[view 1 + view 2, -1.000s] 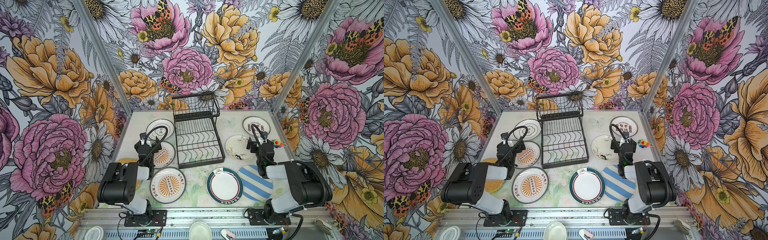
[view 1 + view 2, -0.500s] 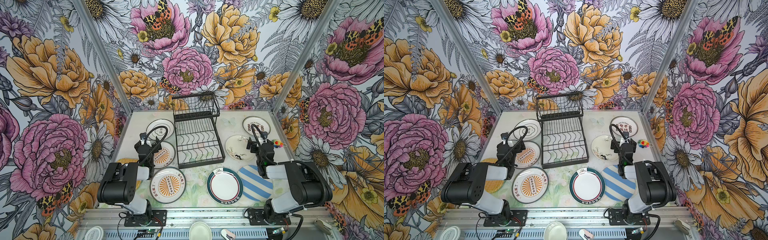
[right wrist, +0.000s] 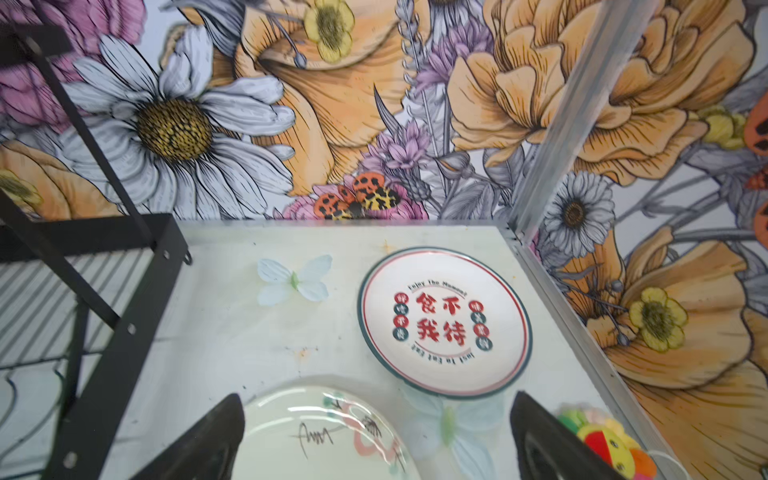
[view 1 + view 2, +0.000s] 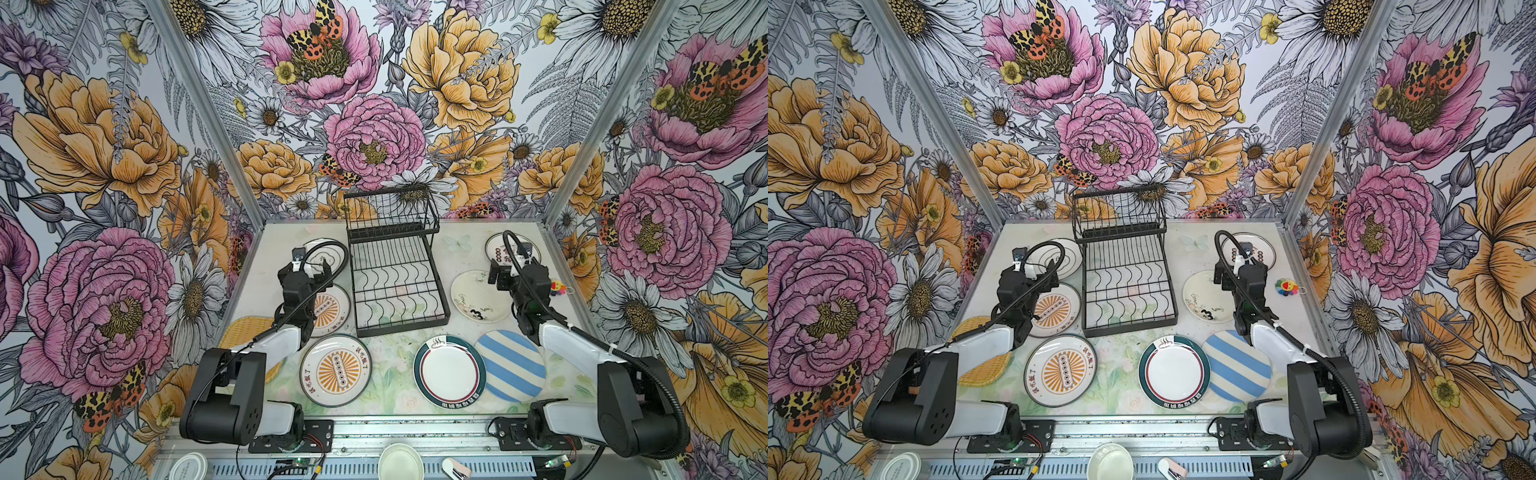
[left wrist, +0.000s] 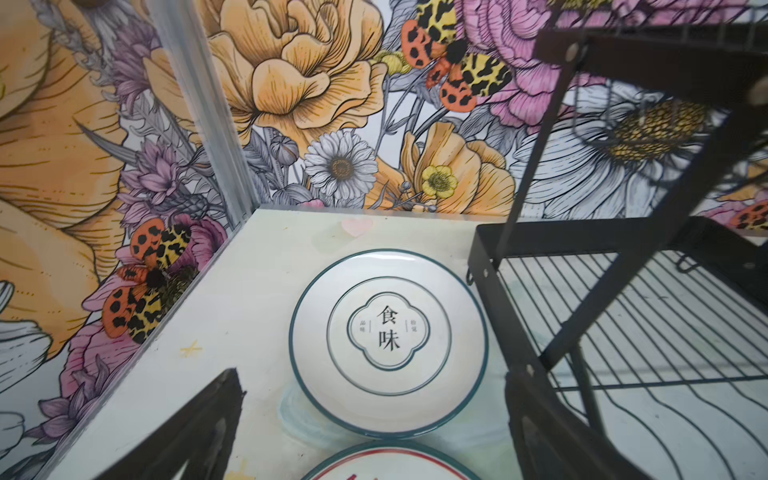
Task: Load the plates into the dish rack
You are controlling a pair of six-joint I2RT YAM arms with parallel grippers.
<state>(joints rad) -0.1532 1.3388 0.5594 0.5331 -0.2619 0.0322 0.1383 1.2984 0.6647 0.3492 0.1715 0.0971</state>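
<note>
Plainly, left pincer (image 5: 374, 377) and right pincer (image 3: 378, 397) gape empty; the patterned round ceramic plates (image 4: 336, 370) lie flat on the pale worktop (image 4: 461, 257) around the bare black wire dish rack (image 4: 395, 286), so flush rims may slip.

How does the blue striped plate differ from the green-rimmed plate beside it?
The striped plate has broad blue and white bands across its face; the green-rimmed plate is plain white inside a dark rim and a thin red ring. The green-rimmed plate bears writing on its rim; the striped plate shows none. Where they meet, the green-rimmed plate seems to overlap the striped plate. Both are round and lie on the table, outside the rack.
</note>
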